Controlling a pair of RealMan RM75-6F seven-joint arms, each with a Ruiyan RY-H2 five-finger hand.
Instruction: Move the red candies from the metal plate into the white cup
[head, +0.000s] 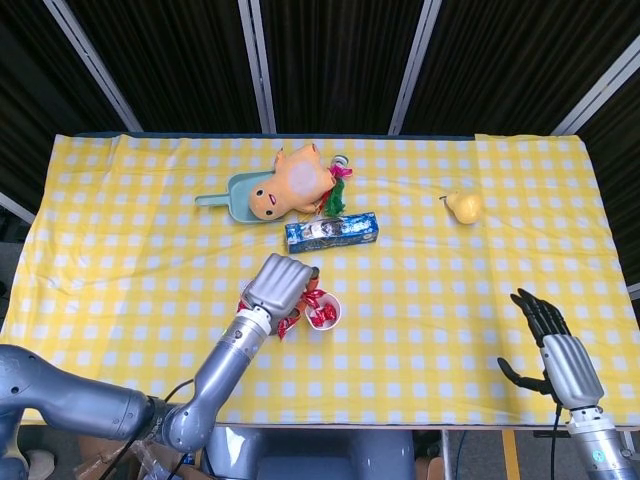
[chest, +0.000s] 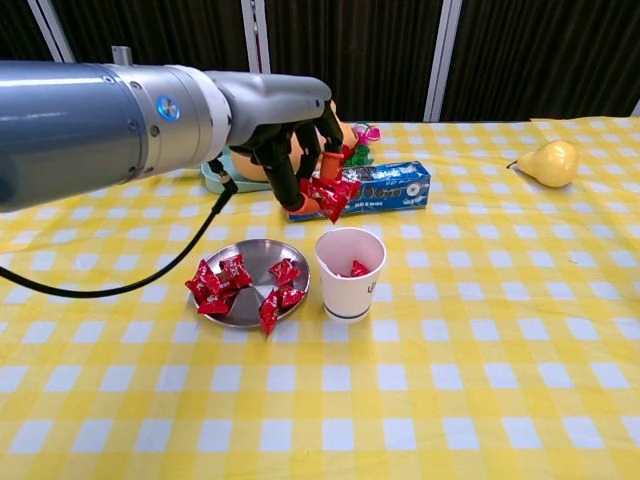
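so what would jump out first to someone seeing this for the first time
The big grey left hand is nearing the white cup, pinching a red candy. Left of the cup, the metal plate holds a heap of red candies. Behind them lie an orange plush toy and a blue box, with a yellow pear at far right.

Your left hand (chest: 290, 135) raised above the table, fingers (chest: 300, 170) curled downward and pinching a red candy (chest: 330, 192), left forearm reaching in from the lower left, your right hand (head: 555, 345) above the table's near right edge, fingers spread, holding nothing
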